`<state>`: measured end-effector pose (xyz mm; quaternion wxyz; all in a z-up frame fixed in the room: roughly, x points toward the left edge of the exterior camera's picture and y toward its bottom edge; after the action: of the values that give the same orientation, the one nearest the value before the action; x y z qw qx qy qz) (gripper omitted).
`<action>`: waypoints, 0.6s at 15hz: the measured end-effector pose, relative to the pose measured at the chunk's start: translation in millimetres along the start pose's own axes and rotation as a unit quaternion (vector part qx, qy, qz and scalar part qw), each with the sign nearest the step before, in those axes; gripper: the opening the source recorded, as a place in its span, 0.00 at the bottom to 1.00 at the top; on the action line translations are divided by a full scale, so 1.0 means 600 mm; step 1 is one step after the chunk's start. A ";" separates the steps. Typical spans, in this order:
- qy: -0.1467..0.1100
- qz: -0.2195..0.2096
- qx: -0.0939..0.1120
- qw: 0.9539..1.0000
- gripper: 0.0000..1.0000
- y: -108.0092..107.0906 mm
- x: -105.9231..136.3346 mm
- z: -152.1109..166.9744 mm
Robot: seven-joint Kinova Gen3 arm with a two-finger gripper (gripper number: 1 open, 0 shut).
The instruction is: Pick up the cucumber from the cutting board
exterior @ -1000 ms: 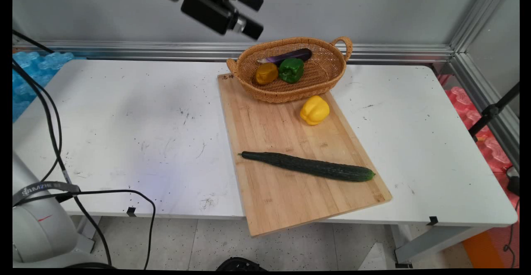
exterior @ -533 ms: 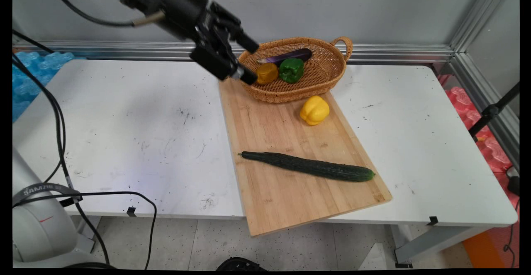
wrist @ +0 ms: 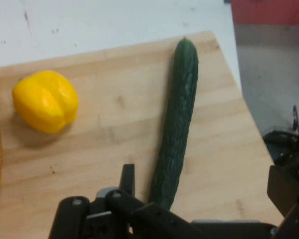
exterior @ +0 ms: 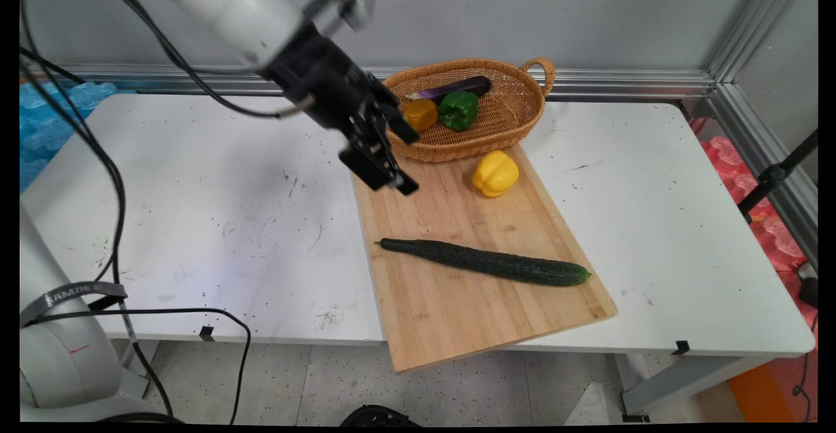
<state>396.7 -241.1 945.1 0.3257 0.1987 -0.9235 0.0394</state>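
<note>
Black two-finger gripper (exterior: 403,162) hangs in the air over the far left part of the bamboo cutting board (exterior: 457,302), its fingers spread wide with nothing between them, pointing down and to the right. In the hand view only one finger (wrist: 127,180) rises clearly from the bottom edge, and the other is cut off at the lower right corner.

Nearest the camera on the board lies a long dark green cucumber (exterior: 486,262), its skin bumpy and ridged, running slantwise across the board from a thin stem end on the left to a blunt end near the right edge. In the hand view the cucumber (wrist: 177,124) stands almost upright in the picture, and its lower end is hidden behind the gripper's linkage.

Farther back on the board sits a yellow bell pepper (exterior: 495,173), glossy and lobed, just beside the wicker basket (exterior: 509,126) but apart from the gripper. The basket rests on the board's far end, and its left handle is hidden behind the gripper. Inside it lie an orange bell pepper (exterior: 421,114), a green bell pepper (exterior: 458,110) touching it, and behind them a purple eggplant (exterior: 450,87), partly covered by the green one.

The board overhangs the near edge of the white table (exterior: 196,211).
</note>
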 end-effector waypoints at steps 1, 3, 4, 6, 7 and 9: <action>-0.010 0.003 -0.001 1.000 1.00 -0.002 -0.001 0.023; -0.022 0.007 -0.004 1.000 1.00 -0.004 -0.001 0.051; -0.029 0.010 -0.006 1.000 1.00 -0.005 -0.002 0.069; -0.043 0.019 -0.011 0.999 1.00 -0.007 -0.003 0.106; -0.049 0.023 -0.013 0.998 1.00 -0.008 -0.003 0.123; -0.058 0.029 -0.016 0.998 1.00 -0.010 -0.002 0.156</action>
<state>345.2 -264.9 870.6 0.2732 0.1685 -0.9468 0.0224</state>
